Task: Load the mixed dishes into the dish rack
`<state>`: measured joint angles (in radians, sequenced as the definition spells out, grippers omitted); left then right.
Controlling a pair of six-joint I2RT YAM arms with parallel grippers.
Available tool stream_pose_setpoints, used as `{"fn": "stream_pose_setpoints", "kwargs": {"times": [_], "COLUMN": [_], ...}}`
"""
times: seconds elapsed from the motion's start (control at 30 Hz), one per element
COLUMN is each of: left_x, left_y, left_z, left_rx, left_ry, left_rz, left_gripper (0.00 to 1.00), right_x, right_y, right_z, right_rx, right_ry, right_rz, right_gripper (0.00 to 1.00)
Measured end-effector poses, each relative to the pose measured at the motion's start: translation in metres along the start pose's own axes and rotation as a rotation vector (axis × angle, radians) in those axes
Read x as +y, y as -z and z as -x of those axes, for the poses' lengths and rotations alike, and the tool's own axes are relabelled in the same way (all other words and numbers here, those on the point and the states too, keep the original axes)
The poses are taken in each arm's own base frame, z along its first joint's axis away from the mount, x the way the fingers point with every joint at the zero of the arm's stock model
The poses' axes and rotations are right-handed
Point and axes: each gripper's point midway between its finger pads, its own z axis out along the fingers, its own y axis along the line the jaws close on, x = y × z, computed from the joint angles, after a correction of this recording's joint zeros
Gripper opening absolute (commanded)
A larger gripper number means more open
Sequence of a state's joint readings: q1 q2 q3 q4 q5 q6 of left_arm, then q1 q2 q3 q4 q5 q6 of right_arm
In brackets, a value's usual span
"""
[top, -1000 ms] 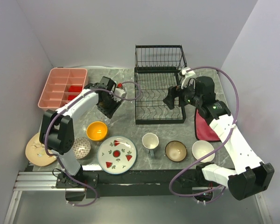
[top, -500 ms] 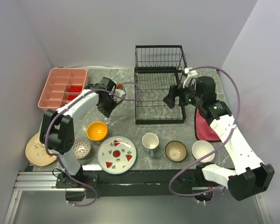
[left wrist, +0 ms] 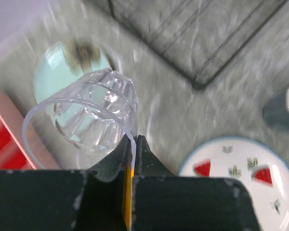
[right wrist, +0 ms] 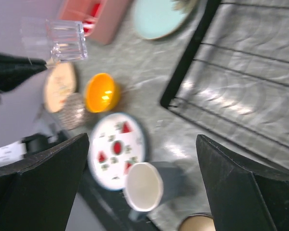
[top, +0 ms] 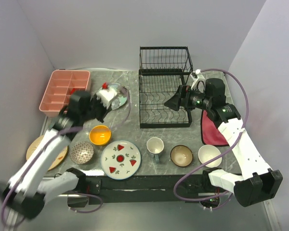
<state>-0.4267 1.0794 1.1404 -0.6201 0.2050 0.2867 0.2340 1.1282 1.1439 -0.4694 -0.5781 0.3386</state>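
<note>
My left gripper (left wrist: pixel 130 139) is shut on the rim of the clear glass (left wrist: pixel 86 120) and holds it in the air, tilted, above the mint floral plate (left wrist: pixel 67 62). In the top view this gripper (top: pixel 102 102) is just left of the mint plate (top: pixel 117 94). My right gripper (top: pixel 176 102) is open and empty above the lower tray of the black wire dish rack (top: pixel 156 124). The orange bowl (top: pixel 100 134), patterned bowl (top: pixel 82 152), watermelon-print plate (top: pixel 121 159), white mug (top: pixel 155 145), brown bowl (top: pixel 181 155) and white bowl (top: pixel 209 155) sit along the near side. The left arm partly hides the tan plate (top: pixel 36 151).
A pink compartment tray (top: pixel 64 89) stands at the far left. A red cloth (top: pixel 212 131) lies right of the rack, under my right arm. The rack's upper basket (top: pixel 164 58) stands at the back. Walls close in the table on three sides.
My left arm has swung back toward the near left and lifted the glass. The mint plate, hidden before, now shows. My right gripper has stayed open over the rack and turned slightly.
</note>
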Motion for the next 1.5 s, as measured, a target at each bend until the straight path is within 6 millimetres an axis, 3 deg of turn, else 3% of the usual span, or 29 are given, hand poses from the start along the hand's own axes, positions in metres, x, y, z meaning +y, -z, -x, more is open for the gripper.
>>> {"fn": "stream_pose_setpoints", "kwargs": {"times": [0.1, 0.2, 0.47, 0.57, 0.73, 0.9, 1.2, 1.33, 1.5], "left_x": [-0.027, -0.057, -0.105, -0.103, -0.089, -0.089, -0.100, -0.100, -0.101], "left_y": [0.024, 0.027, -0.018, -0.027, -0.027, -0.033, -0.072, -0.075, -0.071], "left_z": [0.010, 0.006, 0.001, 0.003, 0.020, 0.032, 0.025, 0.030, 0.038], "left_rx": [-0.223, -0.370, -0.509, -0.499, -0.488, -0.468, -0.349, -0.356, -0.384], "left_ry": [-0.101, -0.237, -0.673, -0.768, -0.831, -0.912, -1.044, -1.048, -1.034], "left_rz": [0.008, 0.014, 0.194, 0.266, 0.398, 0.433, 0.439, 0.456, 0.475], "left_gripper": [0.01, 0.01, 0.01, 0.01, 0.01, 0.01, 0.01, 0.01, 0.01], "right_x": [0.015, 0.028, 0.036, 0.036, 0.025, 0.017, 0.030, 0.039, 0.039], "right_y": [0.002, 0.004, -0.012, -0.021, -0.033, -0.046, -0.060, -0.070, -0.080], "right_z": [-0.001, -0.002, 0.004, 0.005, -0.019, -0.035, -0.016, -0.007, -0.013], "right_rx": [0.017, 0.034, 0.100, 0.119, 0.188, 0.232, 0.244, 0.255, 0.272], "right_ry": [-0.062, -0.143, -0.374, -0.463, -0.625, -0.752, -0.805, -0.799, -0.825], "right_rz": [0.074, 0.126, 0.211, 0.263, 0.309, 0.327, 0.385, 0.394, 0.371], "right_gripper": [1.00, 1.00, 1.00, 1.00, 1.00, 1.00, 1.00, 1.00, 1.00]}}
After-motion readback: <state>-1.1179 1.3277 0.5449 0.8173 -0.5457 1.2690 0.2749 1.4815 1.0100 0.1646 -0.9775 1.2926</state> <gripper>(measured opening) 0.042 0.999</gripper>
